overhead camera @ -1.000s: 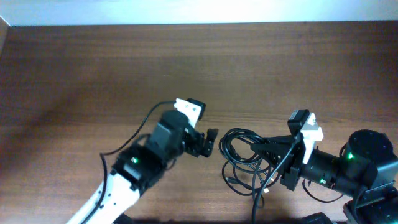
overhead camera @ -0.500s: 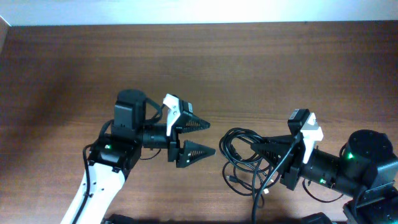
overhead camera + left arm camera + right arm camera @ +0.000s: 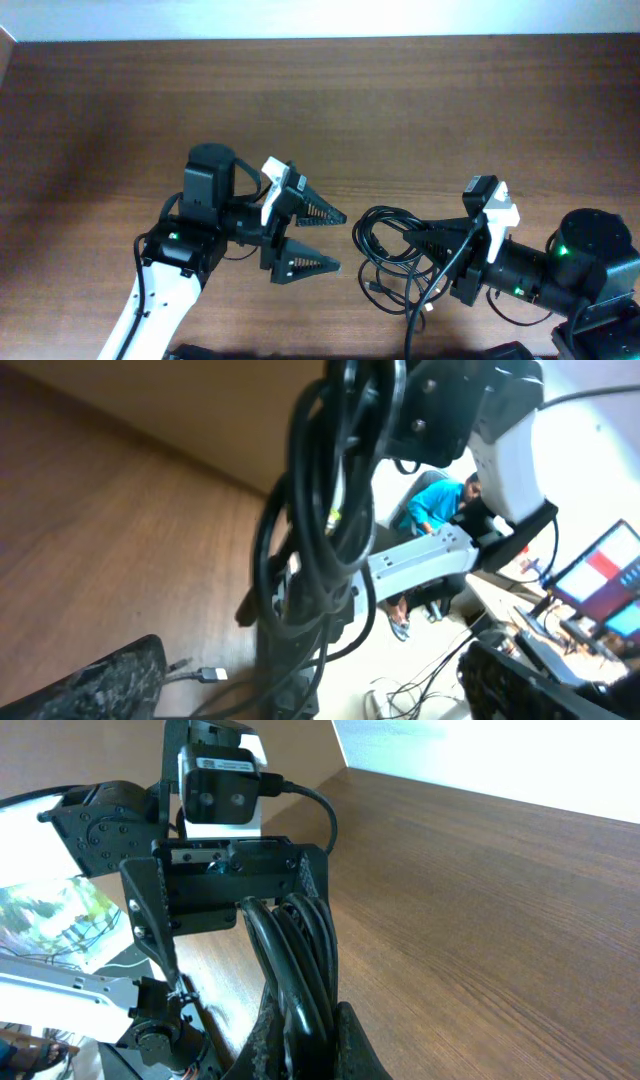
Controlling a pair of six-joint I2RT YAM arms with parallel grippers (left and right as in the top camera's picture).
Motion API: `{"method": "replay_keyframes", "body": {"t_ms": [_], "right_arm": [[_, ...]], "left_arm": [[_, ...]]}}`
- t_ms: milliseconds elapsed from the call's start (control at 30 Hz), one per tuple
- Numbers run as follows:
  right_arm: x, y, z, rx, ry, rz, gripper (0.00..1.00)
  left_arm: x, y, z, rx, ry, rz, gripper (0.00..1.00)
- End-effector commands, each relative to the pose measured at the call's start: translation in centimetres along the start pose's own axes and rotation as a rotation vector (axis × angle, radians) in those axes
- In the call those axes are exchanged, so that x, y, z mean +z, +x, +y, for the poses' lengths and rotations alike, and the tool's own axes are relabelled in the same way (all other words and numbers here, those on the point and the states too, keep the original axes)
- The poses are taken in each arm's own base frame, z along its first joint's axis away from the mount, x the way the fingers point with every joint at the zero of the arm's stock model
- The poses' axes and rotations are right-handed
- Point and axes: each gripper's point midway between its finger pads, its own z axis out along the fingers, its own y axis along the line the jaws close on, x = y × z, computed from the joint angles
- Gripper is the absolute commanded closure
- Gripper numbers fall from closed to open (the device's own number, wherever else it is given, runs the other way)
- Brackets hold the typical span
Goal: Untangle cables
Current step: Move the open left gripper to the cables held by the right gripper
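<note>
The cables (image 3: 392, 250) are a tangled bundle of thin black cords held above the table's right half. My right gripper (image 3: 428, 246) is shut on the bundle's right side; in the right wrist view its fingers (image 3: 352, 1042) pinch several strands (image 3: 298, 945). My left gripper (image 3: 328, 240) is wide open and empty, its jaws pointing right at the bundle with a small gap to it. In the left wrist view the cables (image 3: 322, 510) hang in front between the two fingertips (image 3: 112, 680), and a small plug end (image 3: 212, 675) hangs in the air.
The wooden table (image 3: 420, 110) stretches back to a pale wall edge. The left arm's white link (image 3: 150, 320) runs to the front left. The right arm's base (image 3: 590, 260) sits at the front right. The left gripper also shows in the right wrist view (image 3: 228, 870).
The left arm pulled back and turned its gripper toward the bundle, its jaws still wide open. The right gripper and the cables have not moved.
</note>
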Motion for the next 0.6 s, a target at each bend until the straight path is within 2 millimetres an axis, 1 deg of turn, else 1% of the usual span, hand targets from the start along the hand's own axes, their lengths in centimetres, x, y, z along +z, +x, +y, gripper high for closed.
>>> {"method": "replay_keyframes", "body": {"t_ms": [0,67,233,400,500,567], "right_arm": [[-0.3,-0.6,0.4,-0.018,-0.005,-0.017,0.96],[-0.3,-0.6,0.4,-0.018,-0.005,-0.017,0.96],[-0.3,-0.5,0.4,-0.018,-0.005,-0.016,0.96],[-0.3,-0.5,0.4,-0.018,-0.005,-0.016,0.96],[-0.3,-0.5,0.4,-0.018,-0.005,-0.016,0.96],[-0.3,-0.5,0.4,-0.018,-0.005,-0.016,0.96]], "left_arm": [[-0.1,-0.6,1.4,-0.136,-0.088,-0.007,0.00],[0.3,-1.0,1.2,-0.128,-0.076,-0.008,0.00],[1.1,-1.6,2.7,-0.158,-0.176,-0.022,0.01],[2.2,-1.8,1.8,-0.130,-0.133,-0.010,0.01],[2.5,-1.9,1.6,-0.121,-0.126,-0.008,0.00],[2.5,-2.0,1.6,-0.115,-0.128,-0.010,0.02]]}}
